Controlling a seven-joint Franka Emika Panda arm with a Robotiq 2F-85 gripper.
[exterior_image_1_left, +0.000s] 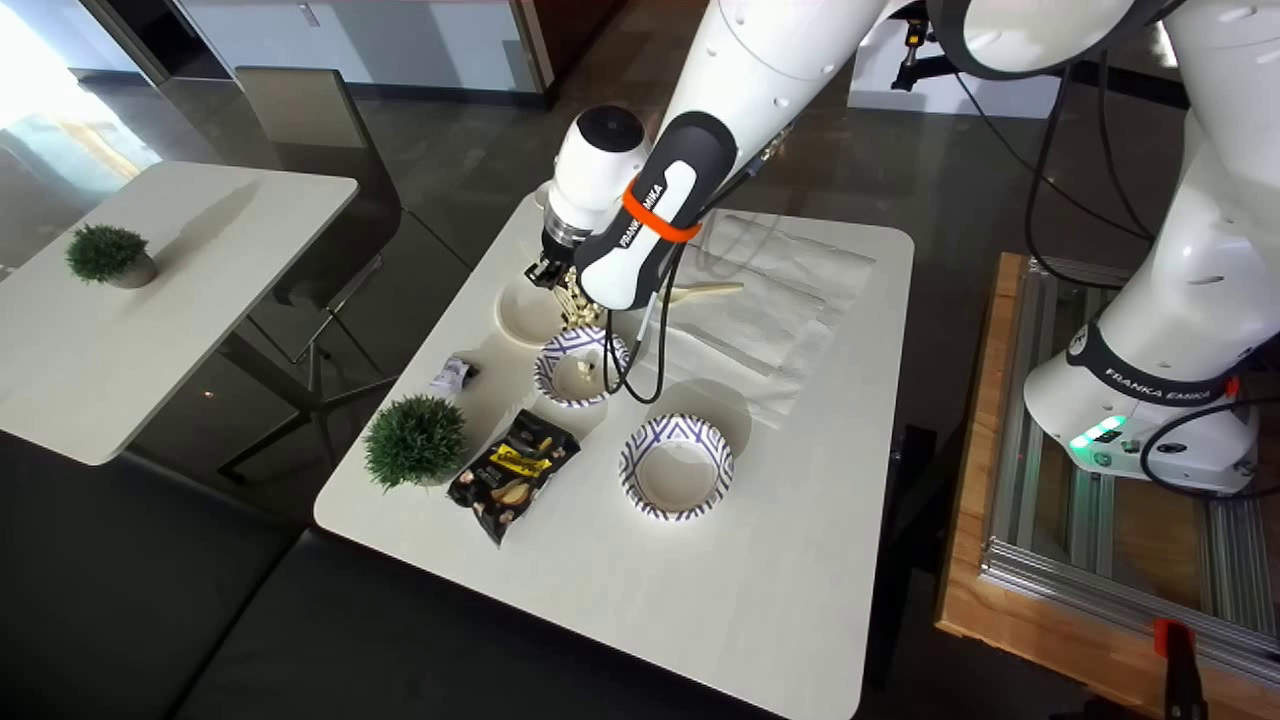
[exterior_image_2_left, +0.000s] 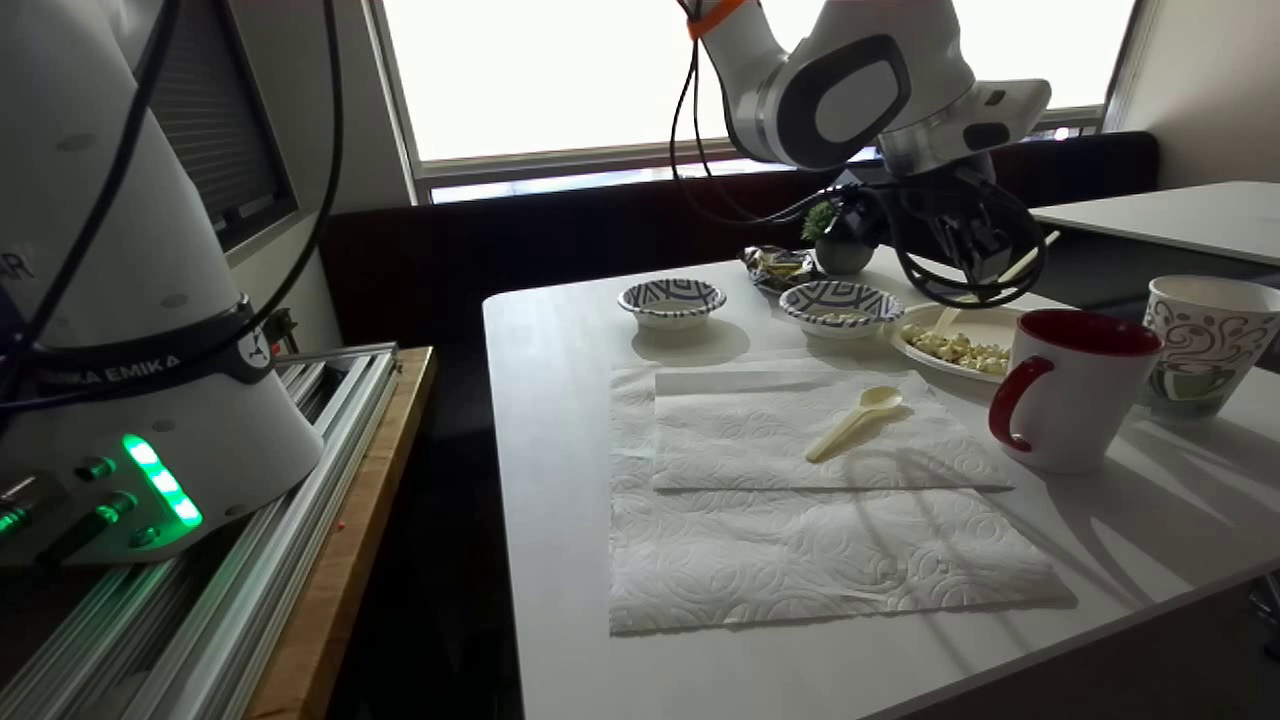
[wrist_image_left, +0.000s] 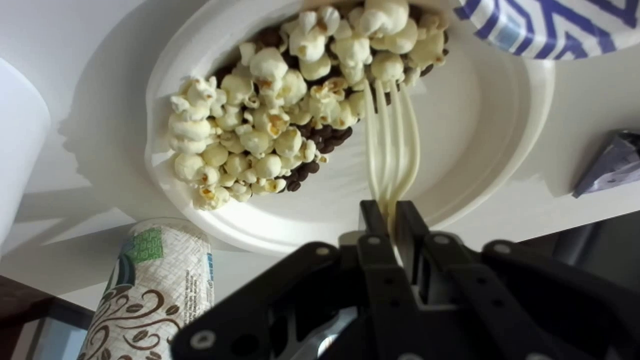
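My gripper (wrist_image_left: 389, 212) is shut on the handle of a cream plastic fork (wrist_image_left: 395, 150) in the wrist view. The tines point away over a white oval plate (wrist_image_left: 530, 110) and meet the edge of a popcorn heap (wrist_image_left: 255, 120); whether they press into it I cannot tell. Small dark brown pieces (wrist_image_left: 325, 137) show beneath the popcorn. In an exterior view the fork (exterior_image_2_left: 947, 318) slants down to the plate (exterior_image_2_left: 915, 348), with popcorn (exterior_image_2_left: 960, 352) on it. Cables partly hide the gripper there.
Beside the plate is a blue-patterned bowl (exterior_image_1_left: 545, 375) with a little popcorn. Around stand another bowl (exterior_image_1_left: 677, 475), a black bag (exterior_image_1_left: 515, 470), a plant (exterior_image_1_left: 415, 440), a small packet (wrist_image_left: 612, 165), a red-handled mug (exterior_image_2_left: 1065, 410) and a paper cup (wrist_image_left: 145, 300). A spoon (exterior_image_2_left: 850, 425) lies on paper towels (exterior_image_2_left: 760, 550).
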